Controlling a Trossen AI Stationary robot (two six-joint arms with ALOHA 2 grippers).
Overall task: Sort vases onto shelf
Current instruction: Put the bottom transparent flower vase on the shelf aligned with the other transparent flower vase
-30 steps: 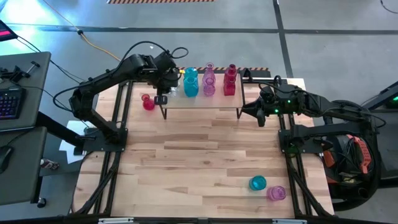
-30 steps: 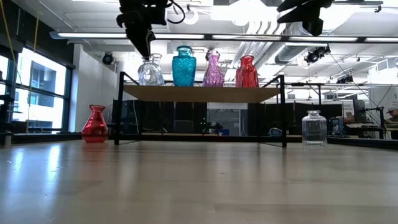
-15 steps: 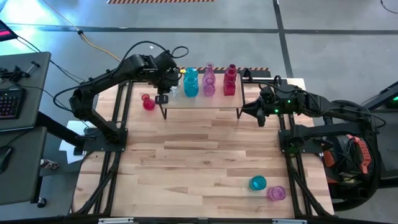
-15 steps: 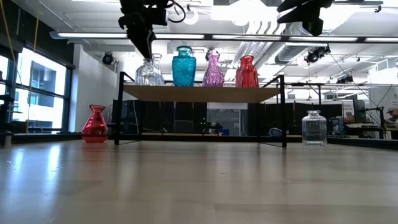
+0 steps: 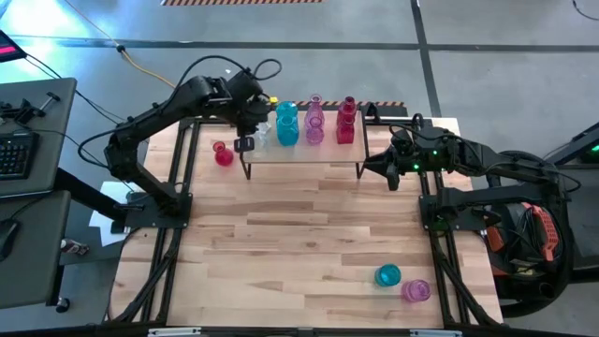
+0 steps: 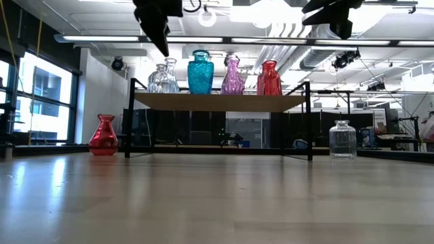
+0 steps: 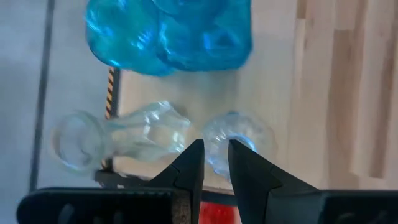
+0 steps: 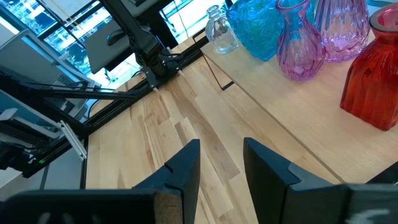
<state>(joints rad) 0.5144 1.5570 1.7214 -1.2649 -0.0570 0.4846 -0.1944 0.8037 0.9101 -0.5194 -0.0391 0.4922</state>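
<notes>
1. I see the small low shelf with a light wood top and thin black legs [image 5: 301, 156]; I tell every place from it
2. My left gripper [image 7: 215, 147] hangs in the air just above the left end of the shelf. It is over the two clear glass vases there and does not touch them
3. Its two dark fingers [image 7: 190, 167] stand close together with only a thin gap, and they hold nothing
4. The two clear glass vases, one short and round [image 6: 159, 80] and one with a thin neck [image 6: 171, 70], stand upright at the left end of the shelf top, close together
5. Next along the shelf top stand a teal-blue bumpy glass vase [image 6: 201, 73], then a pink-purple glass vase with a thin neck [image 6: 232, 77], then a red glass vase [image 6: 269, 79], all upright
6. From above I can also see one more pink-purple vase [image 5: 315, 114] behind that one
7. A small red round glass vase [image 5: 223, 155] stands on the table just left of the shelf
8. A clear glass jar [image 6: 342, 139] stands on the table to the right of the shelf
9. A teal-blue round vase [image 5: 387, 275] and a pink-purple vase [image 5: 416, 291] sit side by side on the table, well away from the shelf, near the front right corner
10. My right gripper [image 8: 221, 145] waits beside the right end of the shelf, higher than its top. Its fingers are a little apart and hold nothing
</notes>
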